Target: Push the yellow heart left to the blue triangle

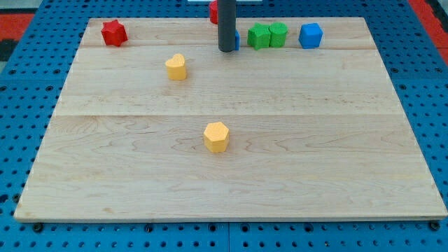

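Observation:
The yellow heart (176,67) lies on the wooden board (315,161) in the upper left part. My rod comes down from the view's top, and my tip (227,50) rests on the board right of and a little above the heart, well apart from it. A blue block (236,39), mostly hidden behind the rod, shows only as a sliver at the rod's right edge; its shape cannot be made out.
A yellow hexagon (216,136) sits near the board's middle. A red star (114,33) lies at the top left. A red block (213,10) peeks out left of the rod at the top. Two green blocks (260,36) (278,33) and a blue cube (310,35) stand right of the rod.

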Action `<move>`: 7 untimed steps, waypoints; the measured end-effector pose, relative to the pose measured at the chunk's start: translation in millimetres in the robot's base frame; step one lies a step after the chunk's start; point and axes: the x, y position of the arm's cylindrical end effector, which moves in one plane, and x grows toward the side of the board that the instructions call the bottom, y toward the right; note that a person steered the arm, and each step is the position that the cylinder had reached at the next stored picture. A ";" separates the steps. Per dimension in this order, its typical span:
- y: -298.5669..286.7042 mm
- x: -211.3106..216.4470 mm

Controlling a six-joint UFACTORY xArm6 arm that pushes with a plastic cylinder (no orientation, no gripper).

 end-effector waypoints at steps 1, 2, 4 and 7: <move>7.7 -0.7; 14.5 3.7; -14.9 85.1; -95.9 66.0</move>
